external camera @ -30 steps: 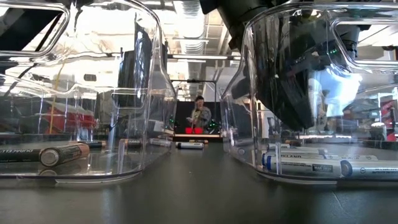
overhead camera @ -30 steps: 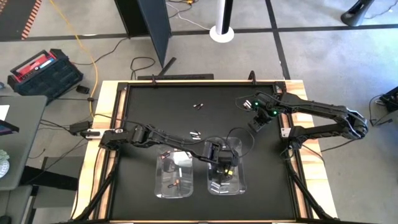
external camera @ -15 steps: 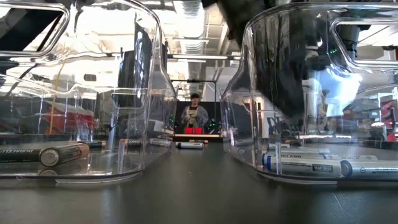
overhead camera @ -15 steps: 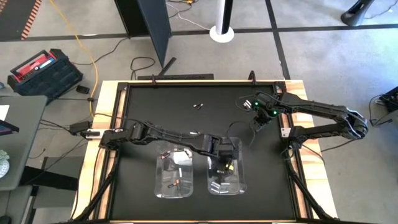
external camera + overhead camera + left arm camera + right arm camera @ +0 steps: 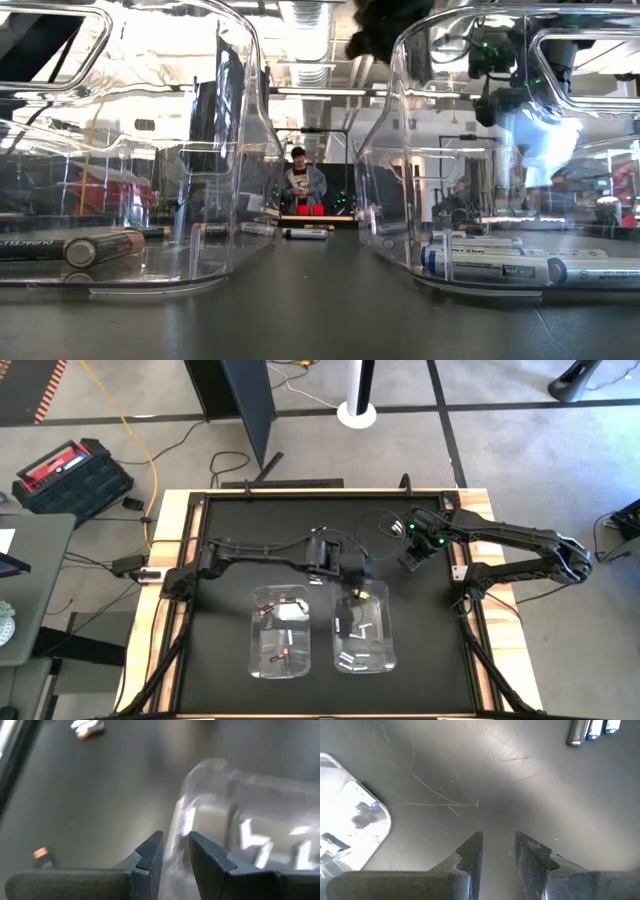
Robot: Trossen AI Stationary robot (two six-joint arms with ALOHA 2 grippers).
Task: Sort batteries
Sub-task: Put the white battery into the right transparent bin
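Left gripper (image 5: pixel 358 582) sits above the far rim of the right-hand clear bin (image 5: pixel 385 650), arm stretched across the black table (image 5: pixel 220 520) from the left side. In the left wrist view its fingers (image 5: pixel 150 855) stand slightly apart with only a narrow gap, nothing between them; bin wall right below and ahead of the tips.

Right gripper (image 5: pixel 412 558) hangs over bare mat near the table's right side, well apart from both bins. Right wrist view: fingers (image 5: pixel 470 851) parted a little, empty gap, scratched mat under them.

Batteries:
- White/silver cells (image 5: pixel 358 628) lie on the floor of the right-hand bin, just below the left gripper; low view shows them lying flat (image 5: pixel 485 268).
- Dark cells with copper ends (image 5: pixel 283 652) are in the left-hand clear bin (image 5: pixel 254 660), beside the other bin; one lies flat in the low view (image 5: pixel 70 246).
- Loose pair (image 5: pixel 320 531) on the mat toward the far edge, apart from both grippers.
- Two loose silver cells (image 5: pixel 592 729) and a dark one show ahead of the right gripper in its wrist view, not touching it.
- Loose copper-ended cell (image 5: pixel 88 727) on the mat beyond the left gripper.

A person (image 5: pixel 302 180) stands in the room behind the table.
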